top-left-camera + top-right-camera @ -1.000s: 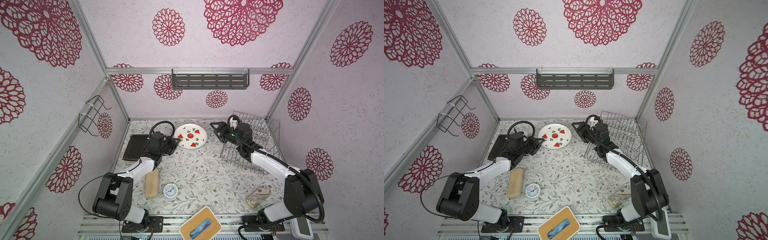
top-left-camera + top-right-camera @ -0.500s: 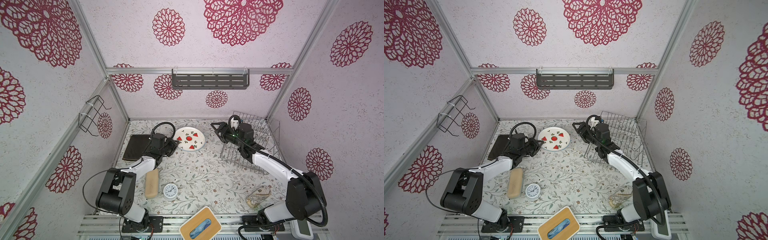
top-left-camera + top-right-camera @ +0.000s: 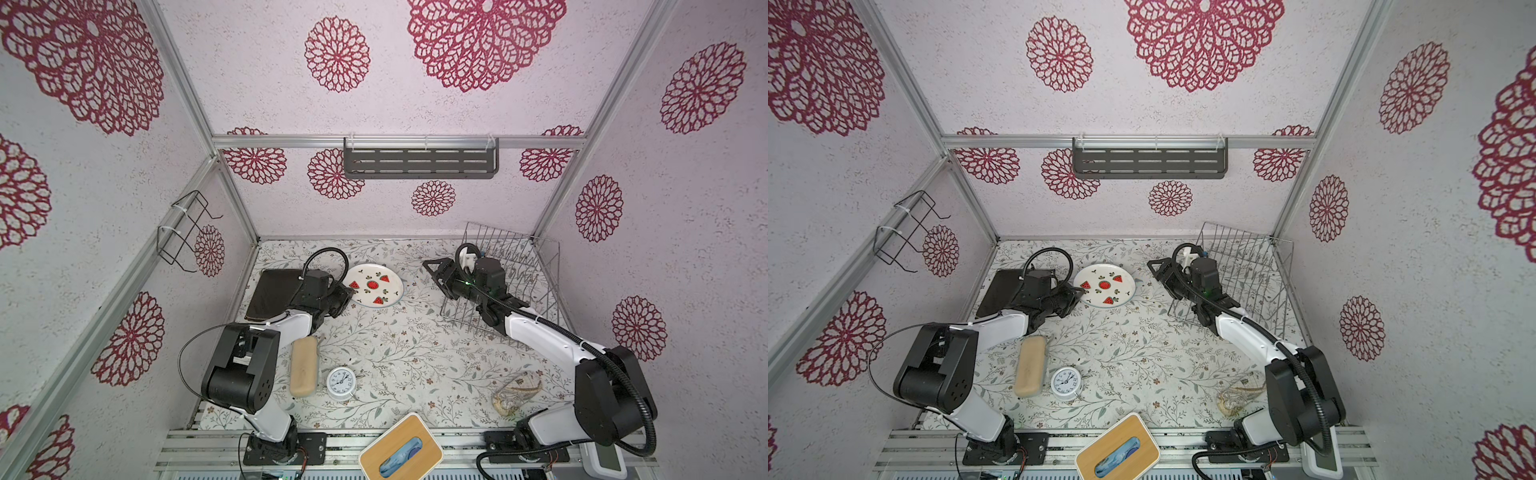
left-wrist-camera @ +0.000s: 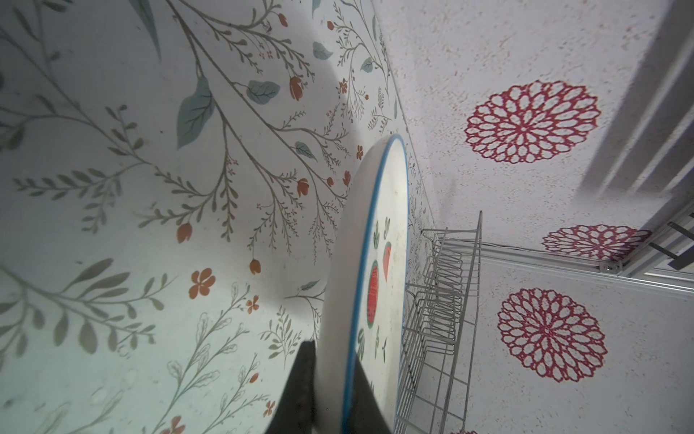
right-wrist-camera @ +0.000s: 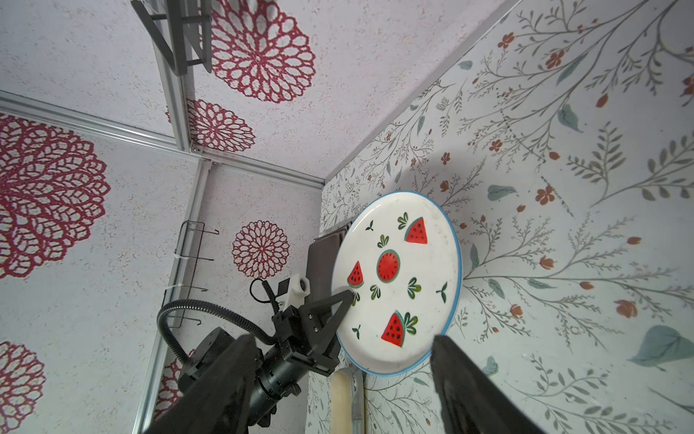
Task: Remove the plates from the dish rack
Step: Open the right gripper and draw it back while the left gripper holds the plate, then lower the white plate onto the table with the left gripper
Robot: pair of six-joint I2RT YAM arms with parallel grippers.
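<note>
The round white plate with red watermelon slices (image 3: 376, 286) (image 3: 1105, 286) (image 5: 398, 278) hangs just above the table at the back middle. My left gripper (image 3: 348, 291) (image 3: 1077, 291) (image 4: 332, 375) is shut on its rim, one finger on each face. A dark brown-black plate (image 3: 272, 293) (image 3: 1000, 291) (image 5: 319, 259) lies flat at the back left behind my left wrist. My right gripper (image 3: 437, 279) (image 3: 1163, 279) (image 5: 341, 338) stands open and empty, facing the held plate, in front of the silver wire dish rack (image 3: 523, 286) (image 3: 1250, 274) (image 4: 443, 300). No plate shows between the rack's prongs.
Near the front left lie a beige sponge (image 3: 303, 365) and a small white alarm clock (image 3: 340, 382). A wooden tissue box (image 3: 399, 451) sits at the front edge, crumpled clear plastic (image 3: 515, 395) at the front right. A dark slotted shelf (image 3: 419, 162) and a black wire basket (image 3: 183, 232) hang on the walls.
My left gripper has carried the watermelon plate a little toward the left and front. The right gripper has stayed open, shifting only slightly.
</note>
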